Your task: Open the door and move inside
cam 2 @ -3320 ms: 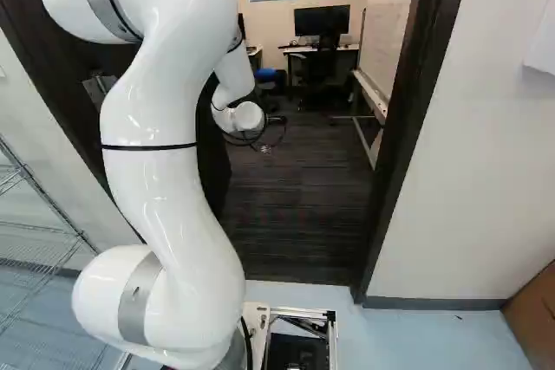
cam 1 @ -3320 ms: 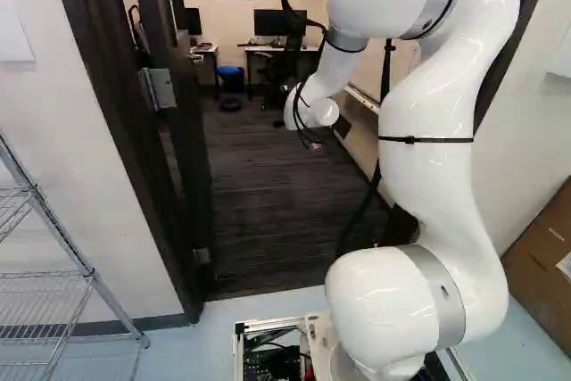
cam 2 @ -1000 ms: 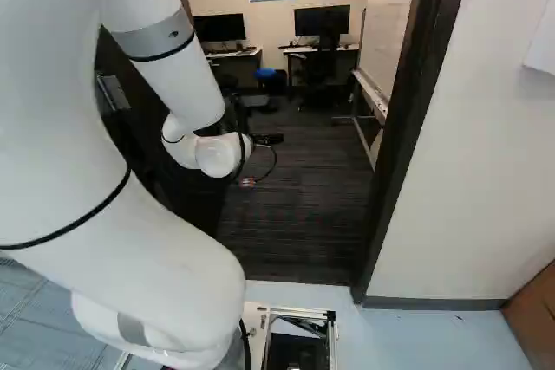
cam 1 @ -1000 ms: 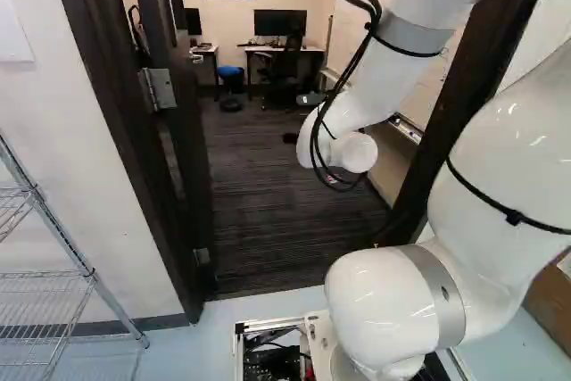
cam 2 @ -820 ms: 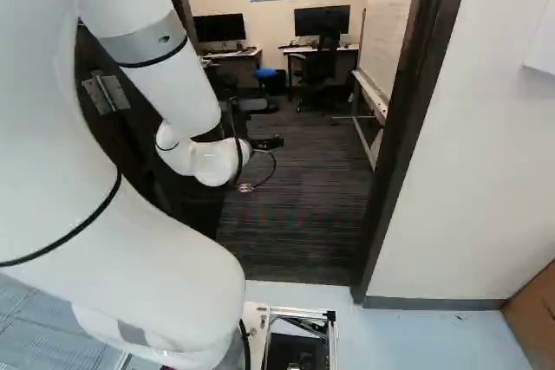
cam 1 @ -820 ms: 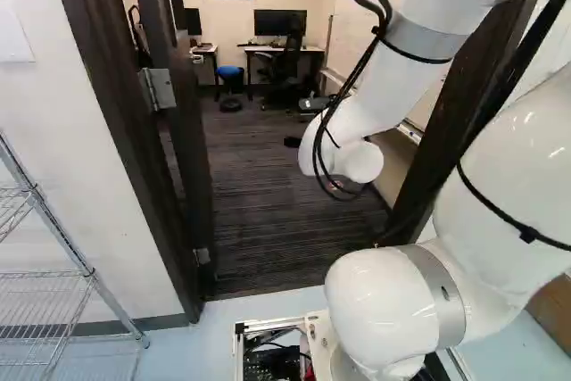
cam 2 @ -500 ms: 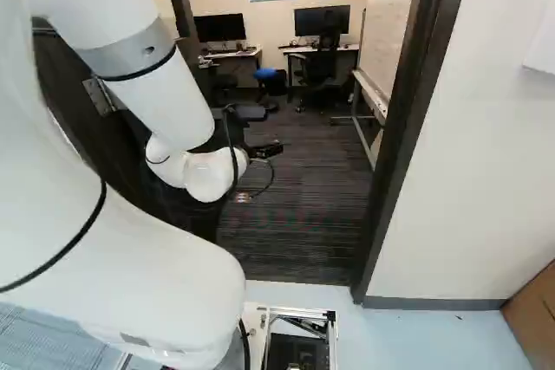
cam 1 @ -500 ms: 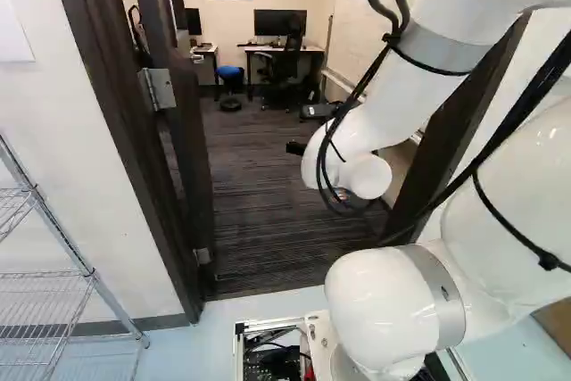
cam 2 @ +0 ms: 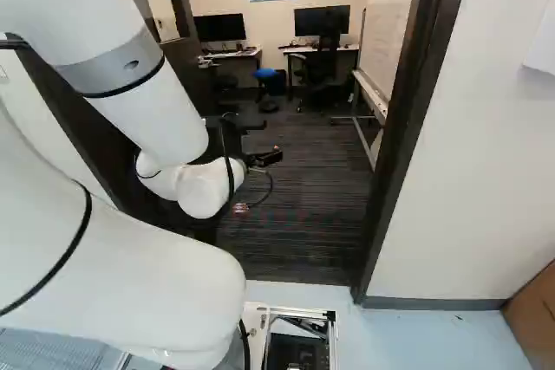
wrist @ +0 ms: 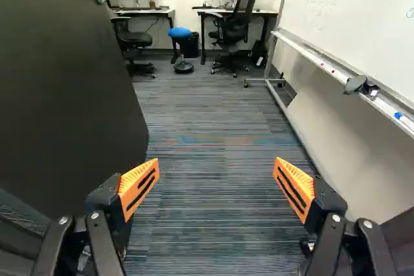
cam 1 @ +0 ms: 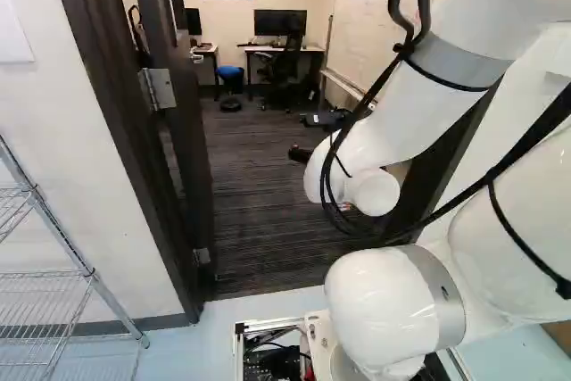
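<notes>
Carpet (wrist: 220, 159) lies beneath the wide-spread claw (cam 2: 269, 137), the arm (cam 2: 130, 283) partly hiding the door (wrist: 58, 95).

Bright, even indoor light | soft highlights on white arm (cam 1: 384, 296) | soft shadow below whiteboard (wrist: 369, 24)

No words can be read; the writing on the big flat white board (wrist: 362, 24) is too faint.
</notes>
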`<state>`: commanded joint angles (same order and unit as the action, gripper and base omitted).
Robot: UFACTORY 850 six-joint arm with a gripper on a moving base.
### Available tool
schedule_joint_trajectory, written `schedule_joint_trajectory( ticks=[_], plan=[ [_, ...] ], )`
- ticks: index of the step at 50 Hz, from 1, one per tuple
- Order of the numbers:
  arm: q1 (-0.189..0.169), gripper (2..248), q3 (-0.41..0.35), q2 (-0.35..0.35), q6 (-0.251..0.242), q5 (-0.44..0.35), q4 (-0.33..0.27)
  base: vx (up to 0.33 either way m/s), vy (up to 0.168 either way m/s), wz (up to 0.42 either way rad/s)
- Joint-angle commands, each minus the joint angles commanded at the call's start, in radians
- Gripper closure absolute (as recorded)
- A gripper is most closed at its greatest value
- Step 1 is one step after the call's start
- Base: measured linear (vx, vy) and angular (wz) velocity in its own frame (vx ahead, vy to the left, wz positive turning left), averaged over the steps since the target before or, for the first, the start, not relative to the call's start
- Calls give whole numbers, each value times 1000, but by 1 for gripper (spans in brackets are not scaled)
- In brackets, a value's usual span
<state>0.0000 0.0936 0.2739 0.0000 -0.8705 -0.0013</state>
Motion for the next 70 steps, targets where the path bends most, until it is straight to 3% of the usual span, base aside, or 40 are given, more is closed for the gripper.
schedule_joint_trajectory(
  ticks=[70],
  plan=[
    [0,3,-6,5,0,-2,1,26,1,-1]
  ],
)
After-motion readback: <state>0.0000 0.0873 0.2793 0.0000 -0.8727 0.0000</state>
